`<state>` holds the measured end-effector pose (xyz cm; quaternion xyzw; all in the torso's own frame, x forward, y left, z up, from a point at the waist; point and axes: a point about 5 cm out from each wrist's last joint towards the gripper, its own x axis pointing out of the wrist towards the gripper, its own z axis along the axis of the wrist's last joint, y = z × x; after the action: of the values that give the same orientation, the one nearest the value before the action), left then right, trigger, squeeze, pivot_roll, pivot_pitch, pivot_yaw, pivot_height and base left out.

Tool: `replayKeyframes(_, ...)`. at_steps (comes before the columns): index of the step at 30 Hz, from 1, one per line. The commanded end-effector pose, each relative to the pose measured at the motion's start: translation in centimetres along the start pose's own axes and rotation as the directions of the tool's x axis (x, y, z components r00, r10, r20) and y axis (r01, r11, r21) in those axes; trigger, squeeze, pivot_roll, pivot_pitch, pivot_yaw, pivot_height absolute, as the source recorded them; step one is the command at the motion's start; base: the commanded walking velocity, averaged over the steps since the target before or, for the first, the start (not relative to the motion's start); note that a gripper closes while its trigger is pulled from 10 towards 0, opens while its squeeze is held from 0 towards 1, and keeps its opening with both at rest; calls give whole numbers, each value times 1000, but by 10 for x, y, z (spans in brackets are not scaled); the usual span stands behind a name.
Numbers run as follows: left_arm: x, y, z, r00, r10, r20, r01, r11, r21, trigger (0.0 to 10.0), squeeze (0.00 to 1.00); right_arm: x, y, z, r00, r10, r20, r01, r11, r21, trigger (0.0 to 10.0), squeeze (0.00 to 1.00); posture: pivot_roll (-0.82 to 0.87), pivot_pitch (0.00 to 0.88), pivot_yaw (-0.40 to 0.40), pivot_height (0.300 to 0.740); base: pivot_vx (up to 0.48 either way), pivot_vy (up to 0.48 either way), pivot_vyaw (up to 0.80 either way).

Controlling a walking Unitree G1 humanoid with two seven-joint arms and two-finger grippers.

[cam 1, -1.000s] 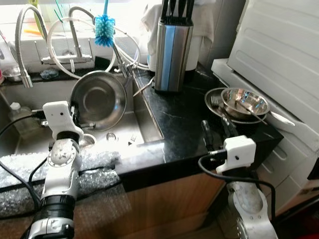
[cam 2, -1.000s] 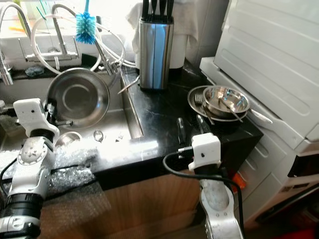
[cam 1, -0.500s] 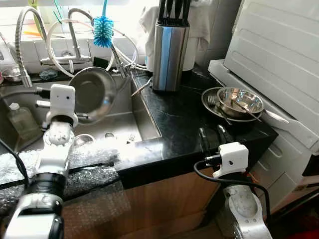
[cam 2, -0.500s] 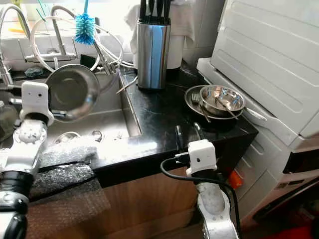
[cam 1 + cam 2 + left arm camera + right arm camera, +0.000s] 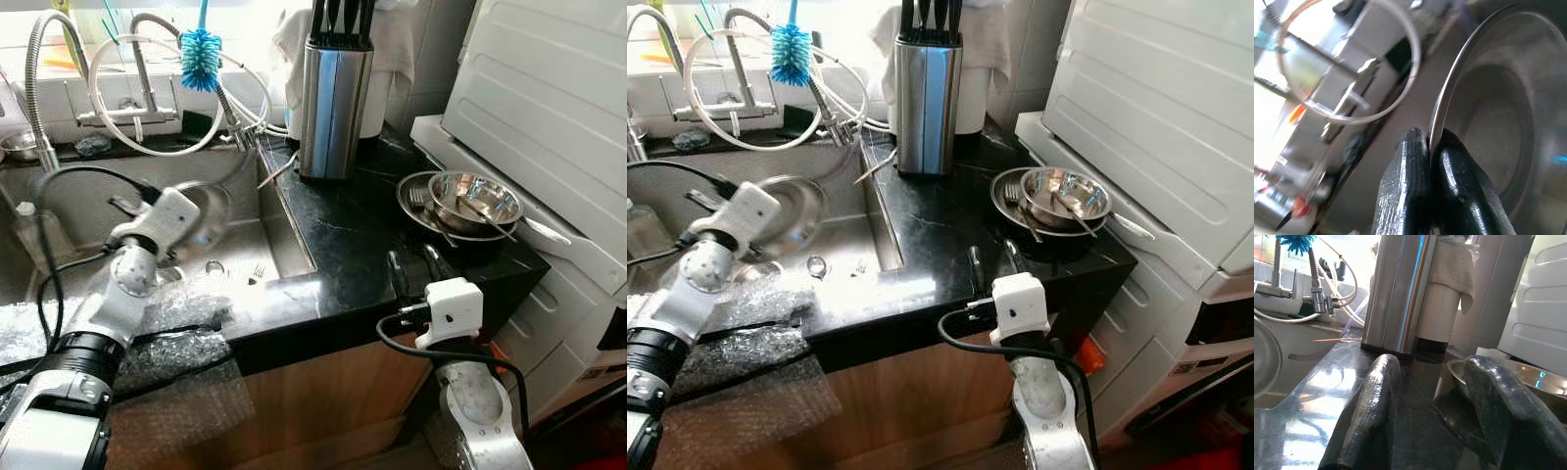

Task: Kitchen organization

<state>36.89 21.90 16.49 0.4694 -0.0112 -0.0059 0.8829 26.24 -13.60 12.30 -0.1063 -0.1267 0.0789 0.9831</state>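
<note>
Left wrist view: fingers (image 5: 1435, 161) pinch unmarked steel bowl (image 5: 1498, 127).

1. No words, brand names, numbers or signs can be read anywhere in these views.
2. The steel knife block (image 5: 335, 93) at the far side of the black table (image 5: 362, 230) has a plain brushed face with no lettering that can be made out.
3. The white appliance (image 5: 549, 108) on the right shows bare ribbed panels, and a small label low on its front, too small to read.
4. The small bottle (image 5: 29, 235) at the left of the sink (image 5: 279, 245) is too blurred to tell whether it bears print.
</note>
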Motion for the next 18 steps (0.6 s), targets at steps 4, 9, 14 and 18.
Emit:
replayKeyframes(4, 0, -10, 4, 997, -71, 30, 69, 996, 49, 10000, 31, 2, 1, -1, 1000, 4, -4, -4, 1000, -1, 10000, 0, -121, 0, -39, 740, 0, 0, 0)
replayKeyframes(9, -1, -17, 5, 993, -111, 35, 108, 992, 69, 10000, 1000, 2, 2, -1, 1000, 7, -5, -7, 1000, -1, 10000, 0, -120, 0, -39, 740, 0, 0, 0)
replayKeyframes(14, -1, -21, 5, 990, -138, 39, 135, 988, 80, 10000, 996, 3, 2, -1, 1000, 10, -7, -10, 1000, -2, 10000, 0, -120, 0, -39, 740, 0, 0, 0)
replayKeyframes(18, -1, -22, 5, 989, -142, 41, 138, 987, 77, 10000, 988, 3, 3, -1, 1000, 11, -8, -11, 1000, -2, 10000, 0, -121, 0, -38, 740, 0, 0, 0)
